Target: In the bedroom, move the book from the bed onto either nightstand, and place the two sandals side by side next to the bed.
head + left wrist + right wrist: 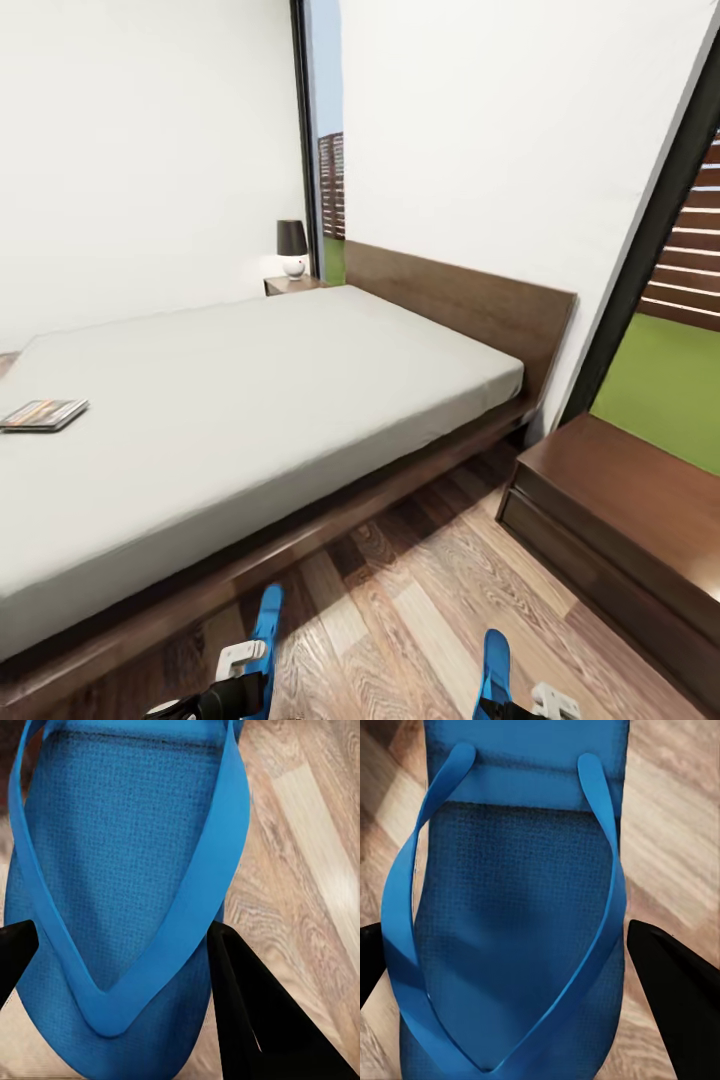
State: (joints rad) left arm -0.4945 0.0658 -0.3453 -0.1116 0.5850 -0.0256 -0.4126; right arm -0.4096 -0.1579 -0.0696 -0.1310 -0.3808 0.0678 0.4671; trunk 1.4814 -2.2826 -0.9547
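2 sandals, left [112,892] and right [517,922], sit gripped between tool fingers.

No legible text, labels or numbers. Small thin dark-covered paperback book [43,413] on the light-grey mattress: cover markings too small and blurred to read.

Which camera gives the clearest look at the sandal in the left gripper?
The left wrist view: the left sandal spreads across it, sole texture and V-strap plain between the dark fingers. The head view catches just a thin blue edge above the left gripper.
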